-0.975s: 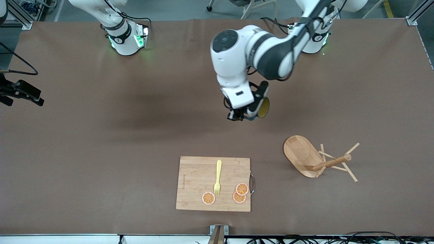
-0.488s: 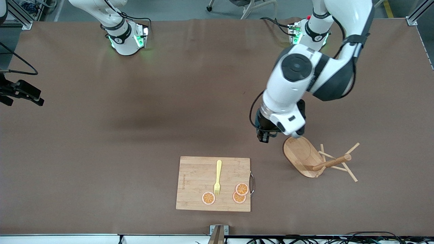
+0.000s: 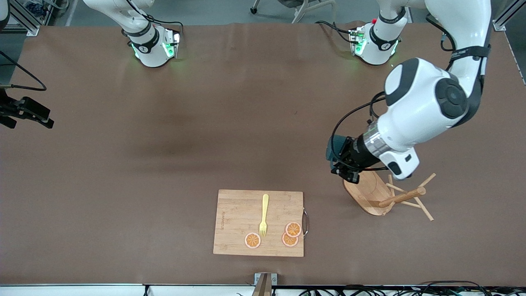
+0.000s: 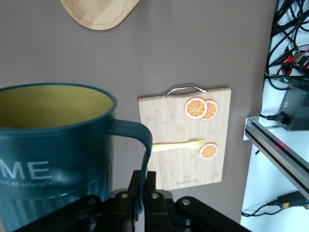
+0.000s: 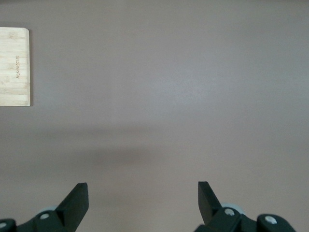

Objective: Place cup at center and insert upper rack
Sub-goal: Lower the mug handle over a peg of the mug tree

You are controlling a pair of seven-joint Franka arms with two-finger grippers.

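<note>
Brown table (image 3: 172, 164) fills nearly the whole front view under even, soft light. At 12 o'clock, a strip of grey floor (image 3: 222, 10) with the legs of a wheeled chair (image 3: 296, 8). Aluminium frame posts (image 3: 24, 20) stand at 10 and 2 o'clock. At 6 o'clock, a white edge strip with black cables (image 3: 370, 291) and a metal bracket (image 3: 265, 279).

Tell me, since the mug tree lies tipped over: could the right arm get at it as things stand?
Probably not easily. The right gripper waits open over bare table, and the upper rack lies toward the left arm's end. The left gripper, shut on the cup, hangs right over the rack's base, crowding the approach.
</note>
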